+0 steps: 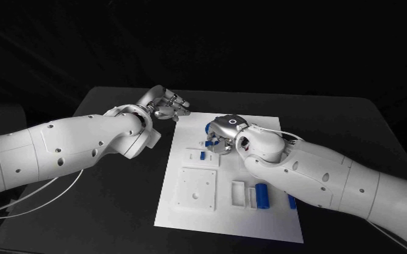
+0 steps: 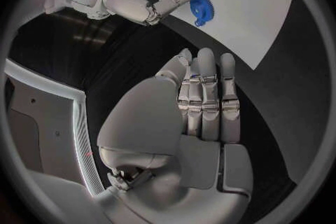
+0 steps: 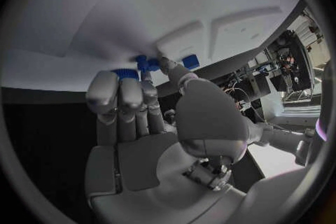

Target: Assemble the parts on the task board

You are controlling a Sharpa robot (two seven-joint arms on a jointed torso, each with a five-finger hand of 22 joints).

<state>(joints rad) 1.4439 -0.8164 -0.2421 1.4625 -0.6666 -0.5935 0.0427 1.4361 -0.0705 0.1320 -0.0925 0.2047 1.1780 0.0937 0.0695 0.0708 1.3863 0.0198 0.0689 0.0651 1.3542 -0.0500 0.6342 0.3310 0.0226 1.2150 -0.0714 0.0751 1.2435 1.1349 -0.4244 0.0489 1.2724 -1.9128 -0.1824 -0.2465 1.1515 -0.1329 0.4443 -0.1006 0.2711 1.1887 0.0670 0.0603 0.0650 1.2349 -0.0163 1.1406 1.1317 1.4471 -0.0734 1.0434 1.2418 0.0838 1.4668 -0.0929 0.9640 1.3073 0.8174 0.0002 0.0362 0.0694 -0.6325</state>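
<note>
Risk: blue part [image 2: 198, 8] pinched in right hand [image 1: 222, 134] cd slip/jam over task board [image 1: 254, 126] if misaligned; left hand [image 1: 166, 103] fingers together, holding nothing.

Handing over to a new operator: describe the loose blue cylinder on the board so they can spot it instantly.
Start at the white task board mid-table, then go to its near right corner, beside the right arm's forearm. There a blue cylinder lies lengthwise next to two white rectangular blocks. Unlike the blue parts at the right hand farther up the board, it lies alone, untouched.
</note>
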